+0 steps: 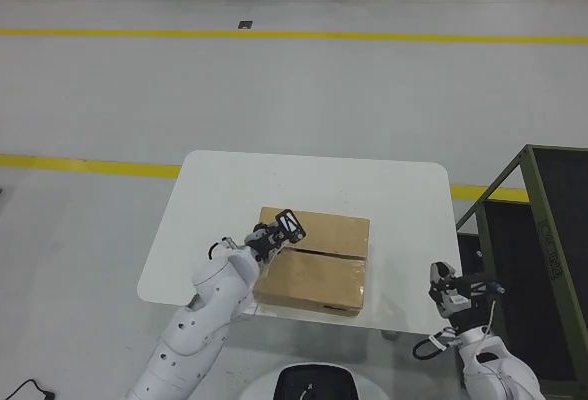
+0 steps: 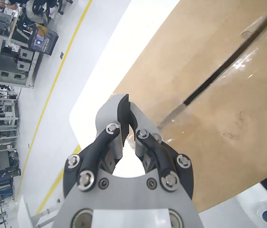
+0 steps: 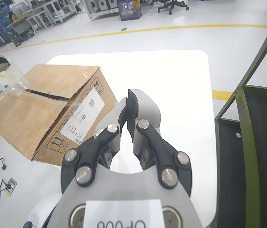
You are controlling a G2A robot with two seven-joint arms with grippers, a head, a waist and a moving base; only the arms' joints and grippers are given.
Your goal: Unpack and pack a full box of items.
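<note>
On the white rounded table (image 1: 374,180), the brown cardboard box (image 1: 314,262) sits with both top flaps down and a dark seam between them. The left gripper (image 1: 287,225) is at the box's left end over that seam, its fingers pressed together on a strip of clear packing tape (image 3: 17,79) lifted off the flaps. The right gripper (image 3: 130,100) hangs above the table's right edge, well apart from the box, fingers pressed together and holding nothing.
</note>
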